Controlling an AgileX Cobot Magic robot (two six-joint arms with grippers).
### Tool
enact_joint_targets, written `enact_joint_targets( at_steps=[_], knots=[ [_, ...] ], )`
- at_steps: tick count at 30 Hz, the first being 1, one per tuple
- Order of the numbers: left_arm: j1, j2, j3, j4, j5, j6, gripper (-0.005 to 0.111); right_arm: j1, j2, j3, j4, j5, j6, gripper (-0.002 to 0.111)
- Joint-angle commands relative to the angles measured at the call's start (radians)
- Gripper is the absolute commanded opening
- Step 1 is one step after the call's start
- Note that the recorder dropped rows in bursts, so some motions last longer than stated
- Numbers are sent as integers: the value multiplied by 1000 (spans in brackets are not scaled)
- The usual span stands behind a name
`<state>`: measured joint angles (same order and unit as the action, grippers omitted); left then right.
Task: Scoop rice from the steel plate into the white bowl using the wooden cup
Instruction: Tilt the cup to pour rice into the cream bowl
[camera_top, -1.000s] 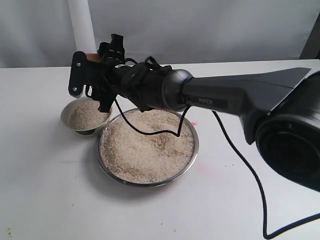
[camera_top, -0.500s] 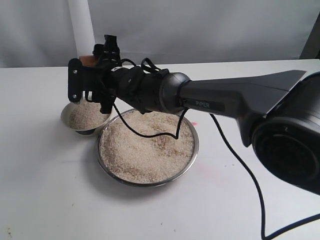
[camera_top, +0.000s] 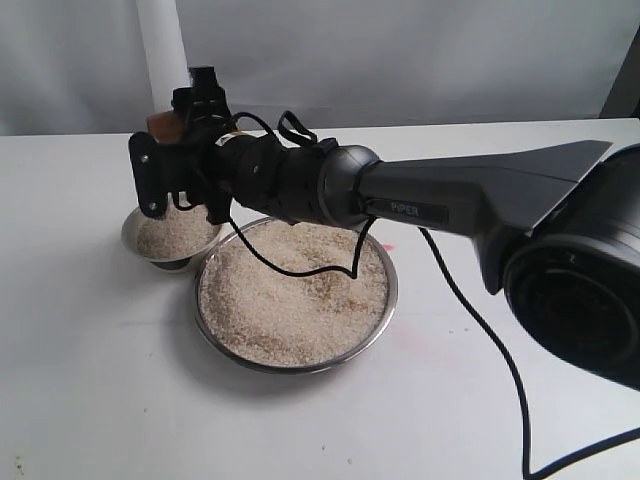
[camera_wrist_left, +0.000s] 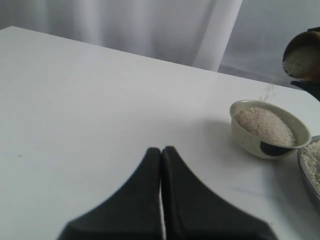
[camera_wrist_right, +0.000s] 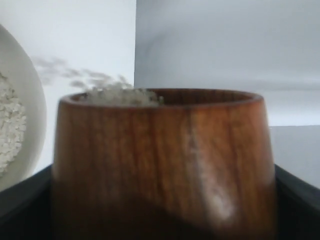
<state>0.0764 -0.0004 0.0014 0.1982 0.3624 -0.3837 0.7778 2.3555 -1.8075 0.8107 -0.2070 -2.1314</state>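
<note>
Over the small cream-white ceramic bowl (camera_top: 132, 238), ext. view: the reddish-brown wooden cup (camera_top: 160, 122) is clamped in R gripper (camera_top: 175, 128), shifted left and up vs 1 s ago. A rice heap (camera_top: 290, 305) is left in the wide shiny steel plate (camera_top: 390, 290). L wrist view: L gripper (camera_wrist_left: 161, 170) is seen w/ jaws pressed together, nothing held. R wrist view: grains are seen at the cup rim.

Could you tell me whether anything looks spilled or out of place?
Nothing stands out: the table around the white bowl and steel plate shows no spilled grains, only a faint pink mark beside the plate.
</note>
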Motion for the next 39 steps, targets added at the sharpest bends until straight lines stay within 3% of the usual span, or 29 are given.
enact_joint_targets(
  at_steps=[1,39],
  knots=[
    [-6,0,-1,-5,-6,-5,0,1,-11,-5,-71,-21,-12,0],
    [-6,0,-1,-5,-6,-5,0,-5,-11,-5,-431,-106,-12,0]
  ],
)
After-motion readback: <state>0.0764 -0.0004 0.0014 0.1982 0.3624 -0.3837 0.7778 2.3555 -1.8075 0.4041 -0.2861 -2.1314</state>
